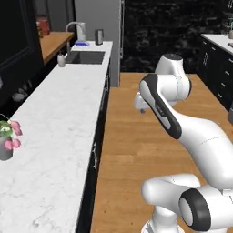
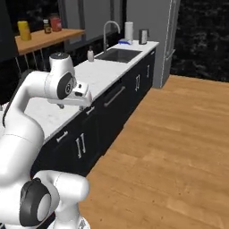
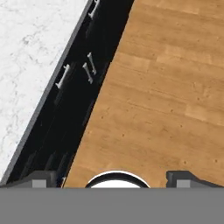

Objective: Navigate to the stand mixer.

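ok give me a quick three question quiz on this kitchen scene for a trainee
1. True or false: the tool has its fingers spread apart over the wooden floor.
2. What sits on the marble counter nearest the left base camera? A) toaster B) potted pink flowers C) kettle
3. Fill in: the faucet stands behind the ____.

Key: 1 true; 2 B; 3 sink
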